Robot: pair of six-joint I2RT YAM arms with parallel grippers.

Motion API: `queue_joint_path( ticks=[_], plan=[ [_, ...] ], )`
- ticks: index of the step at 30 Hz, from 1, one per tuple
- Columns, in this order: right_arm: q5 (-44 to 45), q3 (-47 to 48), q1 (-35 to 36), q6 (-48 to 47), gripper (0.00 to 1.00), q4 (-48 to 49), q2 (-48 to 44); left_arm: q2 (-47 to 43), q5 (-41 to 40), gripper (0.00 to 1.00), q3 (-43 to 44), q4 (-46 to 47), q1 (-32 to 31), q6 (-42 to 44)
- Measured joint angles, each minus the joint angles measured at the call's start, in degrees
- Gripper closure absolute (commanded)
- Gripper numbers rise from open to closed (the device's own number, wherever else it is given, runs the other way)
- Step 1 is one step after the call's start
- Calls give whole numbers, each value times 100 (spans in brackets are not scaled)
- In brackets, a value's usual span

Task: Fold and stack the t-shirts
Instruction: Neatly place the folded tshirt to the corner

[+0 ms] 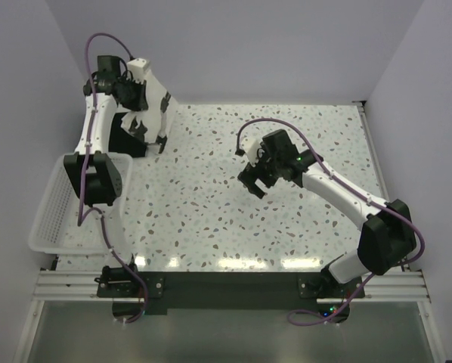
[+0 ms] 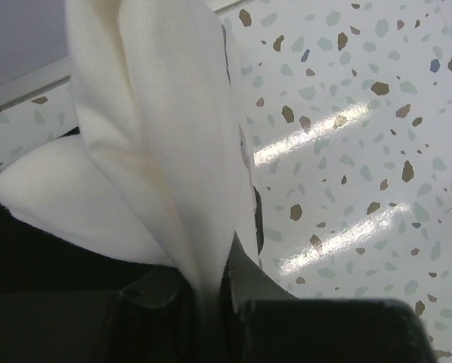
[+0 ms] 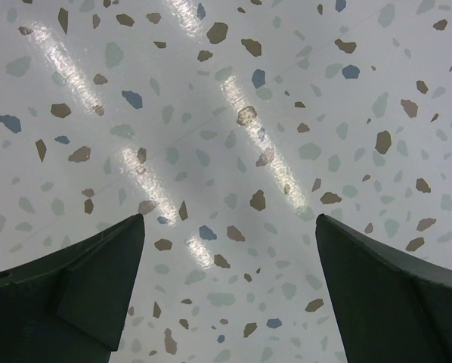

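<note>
Left gripper (image 2: pixel 209 299) is clenched on the cream t-shirt (image 2: pixel 150 136). My wrist camera has a fold of that off-white cloth pinched right between the fingers (image 2: pixel 249 283), and the rest of it rises up through the middle of the view. From overhead I have this gripper at the far left of the table (image 1: pixel 233 227), with the cream shirt bunched up and lifted at the fingers. Just left of the cream one, on the near side, I see the black t-shirt (image 2: pixel 37 249) as a dark mass pressed against it. In the overhead view it sits on the tabletop at the far left, under and beside the lifted cloth. I cannot tell whether any black fabric is caught in the grip as well.

Right gripper (image 3: pixel 230 219) is released, with its two dark fingers spread wide. It hovers over bare speckled terrazzo right of centre, well apart from both shirts, and there is nothing between the fingers.

The white lattice basket (image 1: pixel 48 219) sits at the left edge, nearer to me than the shirts, and the left arm's elbow hangs over its right rim.
</note>
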Motion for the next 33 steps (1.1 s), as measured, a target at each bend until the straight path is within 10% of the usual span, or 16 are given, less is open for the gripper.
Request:
queue_joint_path(
  ticks=[33],
  plan=[
    [0,26,0,17,1,4,260,-197,210,100,85,-334,688,520]
  ],
)
